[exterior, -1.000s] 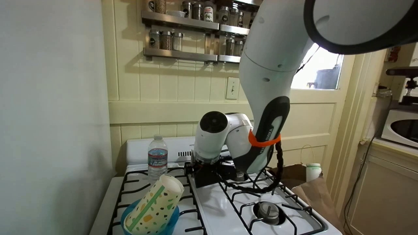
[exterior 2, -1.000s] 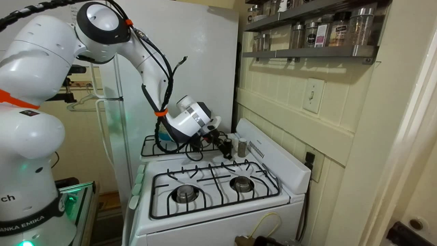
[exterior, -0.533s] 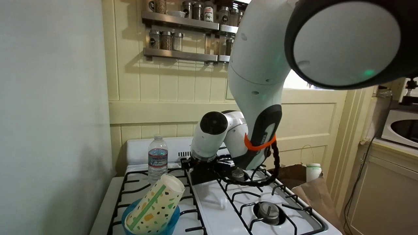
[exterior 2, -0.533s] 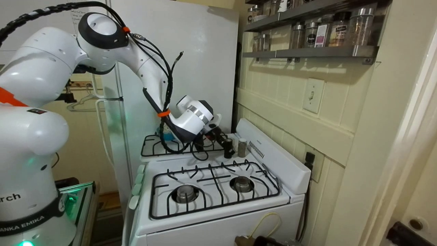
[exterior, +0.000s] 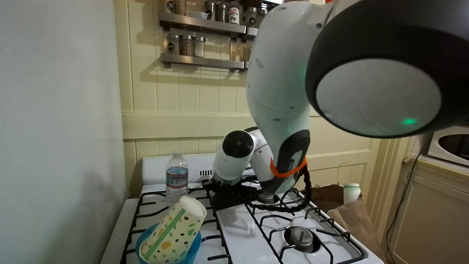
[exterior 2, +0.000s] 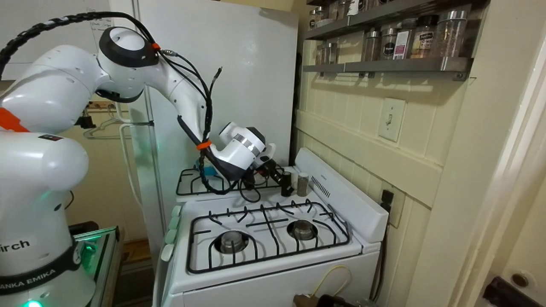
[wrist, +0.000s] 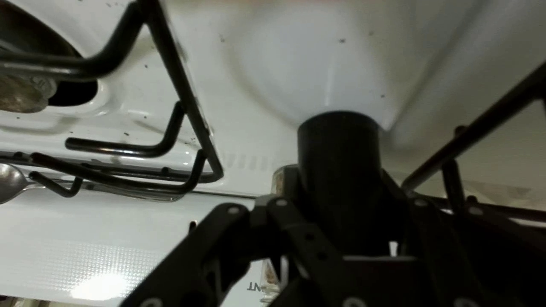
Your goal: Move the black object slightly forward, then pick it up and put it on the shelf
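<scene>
Nearest, the gripper (wrist: 342, 185) is slanting down over the black cylinder (wrist: 339, 147), its fingers (wrist: 292, 187) flanking it on both sides; no gap is showing in the wrist view, yet the views are not revealing whether they are pinching or merely bracketing it. The cylinder seems to be standing upright on the stovetop (wrist: 251, 123), and that straddle is likely serving both nudge and lift. Just beside the cylinder, a glass spice jar (exterior 2: 302, 185) seems to be crowding one finger, so spreading wide would be risking a knock. Burner grates (wrist: 182, 85) are lying on either side of the cylinder, presumably leaving it flat footing between. Beyond the cylinder, the white stove backguard (exterior 2: 347, 200) is probably limiting any push that way. Farther from the cylinder, a clear plastic water bottle (exterior: 177, 178) is standing, and a patterned paper cup (exterior: 174, 233) is tilting, seemingly propped by a blue bowl (exterior: 194, 251). High above the cylinder, the steel spice rack (exterior 2: 409, 65) is holding jars (exterior 2: 423, 40); a bare stretch of its lower tier is looking suited to placing.
</scene>
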`<state>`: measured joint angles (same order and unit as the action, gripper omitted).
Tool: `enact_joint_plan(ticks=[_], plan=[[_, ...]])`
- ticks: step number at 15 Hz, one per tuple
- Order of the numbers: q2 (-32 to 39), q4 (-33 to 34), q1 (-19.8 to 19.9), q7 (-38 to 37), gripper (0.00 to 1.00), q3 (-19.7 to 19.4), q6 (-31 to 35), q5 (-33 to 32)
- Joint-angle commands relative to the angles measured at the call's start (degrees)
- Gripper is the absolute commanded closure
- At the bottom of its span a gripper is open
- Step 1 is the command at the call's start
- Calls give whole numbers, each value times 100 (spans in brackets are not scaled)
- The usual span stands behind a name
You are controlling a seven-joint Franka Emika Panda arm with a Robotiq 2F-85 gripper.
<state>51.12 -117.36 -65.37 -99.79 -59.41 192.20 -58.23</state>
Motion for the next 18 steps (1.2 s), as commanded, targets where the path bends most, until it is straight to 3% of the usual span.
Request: enact_joint_plan(ticks=[1,3,7,11,12,13,14,16,18], plan=[[405,-68,-175,-203,76,-203,282,251],[414,-103,-172,-178,81,-194,295,336],[34,-348,-344,-90,81,-370,443,338],[-938,-1028,-989,182,81,-1035,762,-111],[-1427,-1407,-1148,1201,81,-1028,469,496],[-1663,-1579,-1427,1444,81,-1319,343,526],[-1607,-1546,-1803,899,81,-1893,474,-21],[-1680,-1689,-2488,1032,81,-2774,565,126],[-1264,-1580,-3077,1046,81,-3679,908,552]])
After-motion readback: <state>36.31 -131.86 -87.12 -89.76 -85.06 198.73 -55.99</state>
